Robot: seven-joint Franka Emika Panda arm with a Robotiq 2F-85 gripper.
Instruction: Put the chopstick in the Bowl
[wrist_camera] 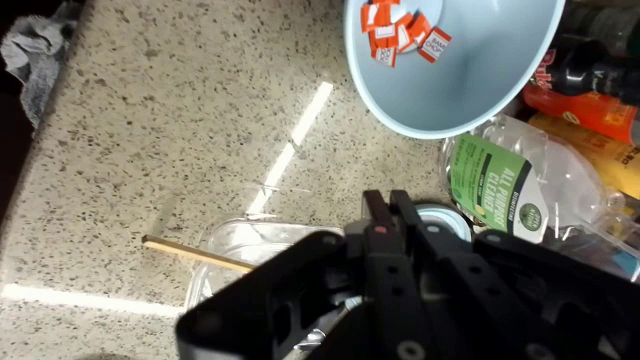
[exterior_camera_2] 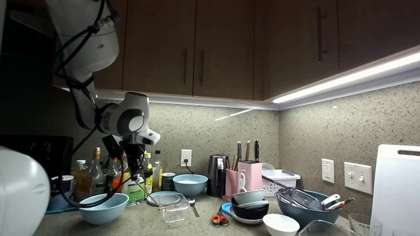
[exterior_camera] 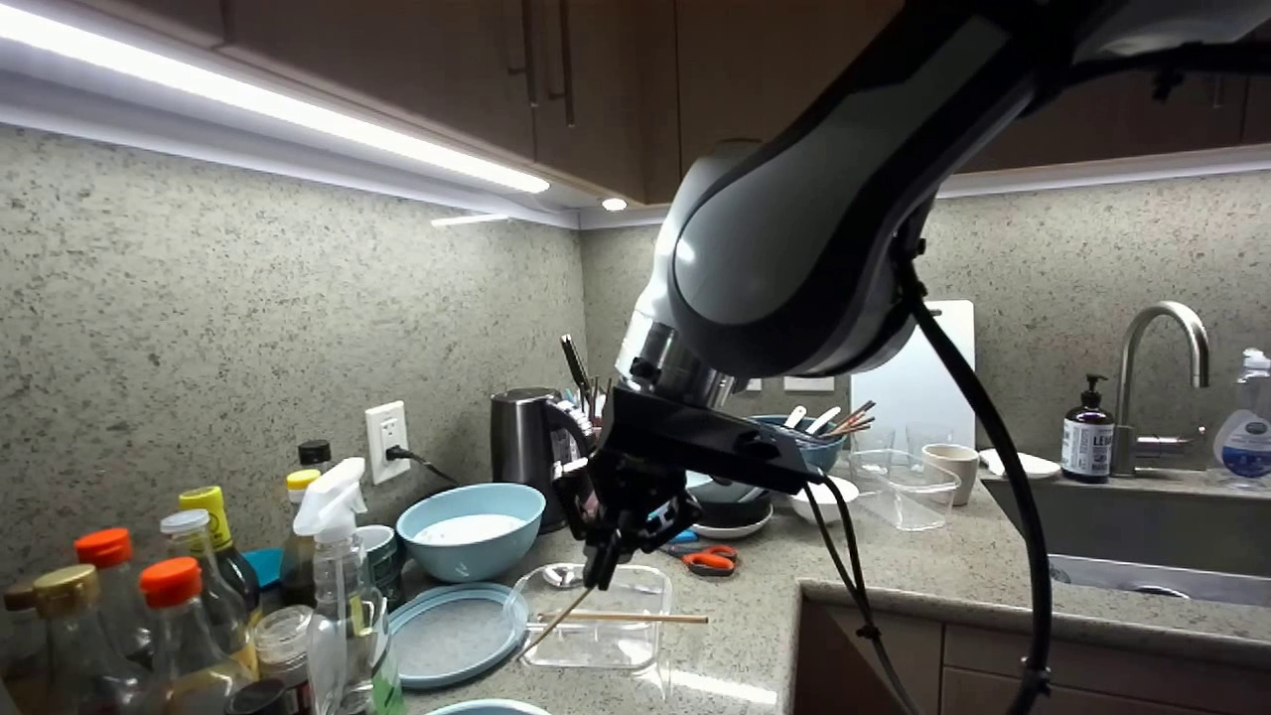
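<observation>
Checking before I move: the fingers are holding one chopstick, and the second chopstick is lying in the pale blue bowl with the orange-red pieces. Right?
Not quite. The fingers are holding one chopstick, but the second chopstick isn't in the pale blue bowl with the orange-red pieces; the wrist view shows it lying over the clear container, one end jutting past its rim.

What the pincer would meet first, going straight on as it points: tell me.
Probably the countertop between the blue bowl and the clear container; depth is unclear, and the slanting, gripped chopstick may touch something sooner.
</observation>
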